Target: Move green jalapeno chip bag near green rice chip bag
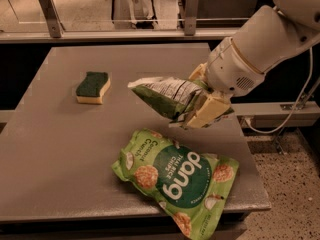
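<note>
The green jalapeno chip bag [167, 97] is a small dark green wrinkly bag with a white print panel. My gripper [202, 104] is opening at its right end, with the bag still in the air above the table, pointing left. The green rice chip bag [175, 176] is a large light green "dang" bag lying flat near the table's front right corner, just below and in front of the other bag. The two bags do not touch.
A yellow sponge with a green top [92, 87] lies on the grey table [60, 149] at the left. The rice bag hangs slightly over the table's front edge. A rail with metal posts [47, 6] runs behind the table.
</note>
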`<state>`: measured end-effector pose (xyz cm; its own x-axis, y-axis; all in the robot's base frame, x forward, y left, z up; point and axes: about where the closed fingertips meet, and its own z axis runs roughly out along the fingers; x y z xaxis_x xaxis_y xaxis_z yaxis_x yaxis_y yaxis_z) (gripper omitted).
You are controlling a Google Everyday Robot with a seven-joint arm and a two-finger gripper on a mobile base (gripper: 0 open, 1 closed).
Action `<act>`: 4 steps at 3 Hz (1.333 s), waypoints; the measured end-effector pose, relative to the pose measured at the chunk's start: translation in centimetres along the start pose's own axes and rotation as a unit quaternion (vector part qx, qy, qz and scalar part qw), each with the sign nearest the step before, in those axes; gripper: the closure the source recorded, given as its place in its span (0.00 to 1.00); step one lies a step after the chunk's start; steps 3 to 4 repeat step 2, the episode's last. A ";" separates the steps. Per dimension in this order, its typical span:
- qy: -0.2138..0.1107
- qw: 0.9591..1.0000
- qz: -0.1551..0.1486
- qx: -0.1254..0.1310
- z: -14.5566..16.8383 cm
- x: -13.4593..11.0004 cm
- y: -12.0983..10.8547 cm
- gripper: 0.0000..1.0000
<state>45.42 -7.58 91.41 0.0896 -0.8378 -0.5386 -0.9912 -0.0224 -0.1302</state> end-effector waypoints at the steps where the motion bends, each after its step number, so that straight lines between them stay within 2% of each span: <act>1: 0.000 1.000 -0.001 0.000 0.0 -0.1 0.0 0.00; 4: 0.000 1.000 -0.002 0.000 0.0 -0.2 0.0 0.00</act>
